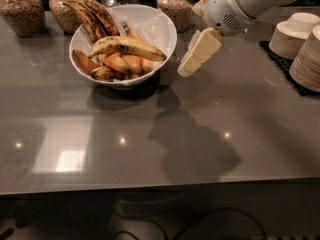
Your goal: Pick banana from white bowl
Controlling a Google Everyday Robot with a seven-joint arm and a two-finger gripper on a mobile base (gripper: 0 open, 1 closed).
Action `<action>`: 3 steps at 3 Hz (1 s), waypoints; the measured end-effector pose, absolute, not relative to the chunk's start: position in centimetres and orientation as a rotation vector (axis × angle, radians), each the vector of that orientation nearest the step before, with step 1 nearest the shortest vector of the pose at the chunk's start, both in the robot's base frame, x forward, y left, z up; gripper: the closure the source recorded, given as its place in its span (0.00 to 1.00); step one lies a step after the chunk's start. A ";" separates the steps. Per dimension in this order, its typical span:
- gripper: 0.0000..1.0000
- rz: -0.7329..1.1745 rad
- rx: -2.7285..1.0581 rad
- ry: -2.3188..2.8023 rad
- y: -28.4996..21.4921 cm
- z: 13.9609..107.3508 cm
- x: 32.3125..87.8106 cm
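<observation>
Nothing is picked yet: the banana (127, 46) lies uppermost in the white bowl (161, 23), and the gripper (185, 69) hovers empty at the bowl's 3 o'clock (its opening I cannot tell), leaving reach, grasp and lift.

Glossy white bowl (159, 28), matt speckled banana (129, 46) skin, polished reflective grey tabletop (250, 114), smooth cream plastic-looking gripper (185, 70) upper centre-right, matt paper bowls (299, 33).

I'm getting just one view, looking down at a slant from above the near edge of the table (150, 149), facing 12 o'clock, fairly close; the gripper (189, 64) is hanging at 1 o'clock, bowl (161, 24) at 11.
</observation>
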State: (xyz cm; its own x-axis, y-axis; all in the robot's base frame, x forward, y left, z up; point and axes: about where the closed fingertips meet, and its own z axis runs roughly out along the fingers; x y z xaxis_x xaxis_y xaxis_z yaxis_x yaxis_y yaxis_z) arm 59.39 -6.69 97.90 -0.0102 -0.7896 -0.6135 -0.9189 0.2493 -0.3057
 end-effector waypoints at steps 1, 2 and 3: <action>0.00 0.233 -1.564 1.819 -6.7 97.9 59.4; 0.00 0.237 -1.580 1.740 -4.8 97.9 61.0; 0.00 0.266 -1.604 1.645 -1.8 97.9 63.5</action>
State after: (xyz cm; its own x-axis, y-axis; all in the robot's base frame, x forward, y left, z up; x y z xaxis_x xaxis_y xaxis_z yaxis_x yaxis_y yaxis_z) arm 63.45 -1.84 97.94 0.1297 -0.7418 -0.6580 -0.9115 0.1720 -0.3736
